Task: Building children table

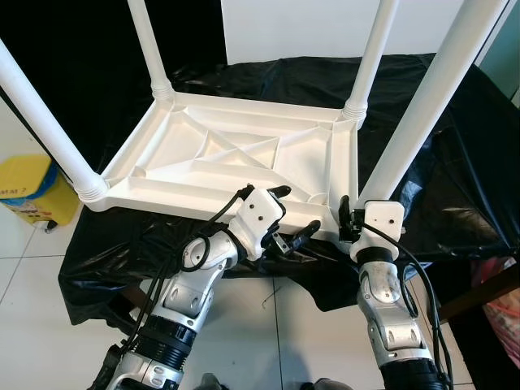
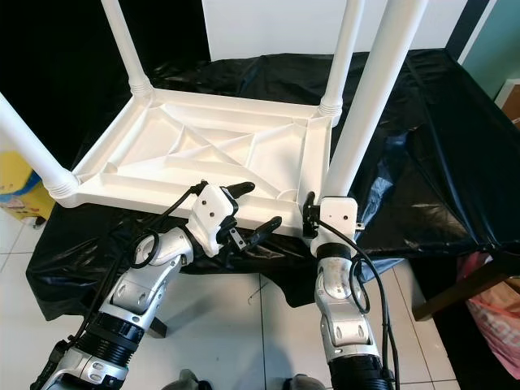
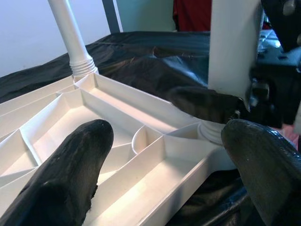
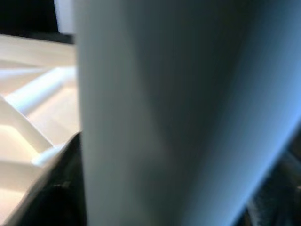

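A white plastic children's table top (image 1: 236,158), ribbed on its underside, lies upside down on a surface covered with crinkled black plastic sheeting (image 1: 422,114). Four round white plastic legs stand up from its corners: the far-left leg (image 1: 150,49), the far-right leg (image 1: 370,57), the near-left leg (image 1: 41,114) and the near-right leg (image 1: 431,101), each seated in a ribbed collar.

The right gripper (image 1: 351,221) is at the base of the near-right leg, at the near-right corner of the table top. In the head views its white wrist block hides most of the fingers, so the grip is hard to read there. The right wrist view brings the pale leg (image 4: 174,113) very close and blurred, with a dark finger edge at each side of it, so the jaws are closed around the leg.

The left gripper (image 1: 294,213) hovers over the near edge of the table top, just left of that leg. Its two black fingers (image 3: 70,174) are spread wide and hold nothing; the left wrist view looks between them across the ribbed compartments to the far-right leg and to the right gripper clamped on the near-right leg.

A yellow plastic container (image 1: 32,191) with a blue band sits on the white tiled floor (image 1: 32,325) to the left.
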